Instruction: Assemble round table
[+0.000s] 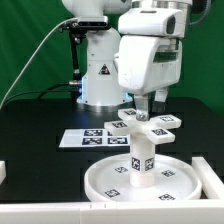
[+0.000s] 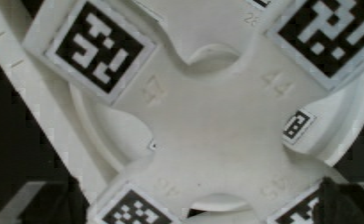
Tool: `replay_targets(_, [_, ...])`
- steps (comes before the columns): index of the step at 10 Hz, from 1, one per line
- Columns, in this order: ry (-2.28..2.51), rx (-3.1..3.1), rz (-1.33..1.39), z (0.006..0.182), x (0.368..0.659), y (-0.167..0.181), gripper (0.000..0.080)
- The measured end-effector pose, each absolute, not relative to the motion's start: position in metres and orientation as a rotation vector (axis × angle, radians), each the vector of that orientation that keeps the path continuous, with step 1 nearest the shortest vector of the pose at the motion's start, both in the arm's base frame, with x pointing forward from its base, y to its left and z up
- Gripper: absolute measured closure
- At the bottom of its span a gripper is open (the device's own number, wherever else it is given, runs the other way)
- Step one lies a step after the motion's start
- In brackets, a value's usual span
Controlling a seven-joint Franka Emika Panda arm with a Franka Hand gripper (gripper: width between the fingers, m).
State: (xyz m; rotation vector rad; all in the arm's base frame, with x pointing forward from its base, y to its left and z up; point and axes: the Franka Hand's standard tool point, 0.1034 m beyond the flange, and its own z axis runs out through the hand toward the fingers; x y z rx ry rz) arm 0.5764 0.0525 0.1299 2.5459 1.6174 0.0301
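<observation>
Directly beneath the wide-open, empty claw (image 1: 142,107) lies the cross-shaped piece (image 1: 146,124), resting flat atop the upright cylinder (image 1: 142,160), which stands at the middle of the round disc (image 1: 105,182) on the desk, its long axis vertical, in line with the claw.

1. The cylinder (image 1: 141,160) stands upright in the middle of the disc (image 1: 100,181).
2. The cross (image 1: 146,125) sits atop the cylinder.
3. The marker board (image 1: 80,137) lies behind the disc.
4. The gripper (image 1: 143,103) hangs above the cross.
</observation>
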Motion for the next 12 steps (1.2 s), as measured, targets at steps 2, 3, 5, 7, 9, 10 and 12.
replay_targets(2, [1.638,2.536,0.015,0.126,0.573,0.046,0.0151])
replay_targets(3, [1.645,2.533,0.009,0.125,0.572,0.044,0.0151])
replay_targets(5, [1.639,2.539,0.002,0.123,0.571,0.041,0.0151])
replay_targets(7, [1.639,2.542,-0.006,0.119,0.569,0.041,0.0151])
replay_targets(9, [1.637,2.545,-0.011,0.118,0.568,0.04,0.0151])
replay_targets(10, [1.636,2.547,-0.019,0.114,0.567,0.039,0.0151])
replay_targets(12, [1.635,2.55,-0.029,0.111,0.566,0.038,0.0151])
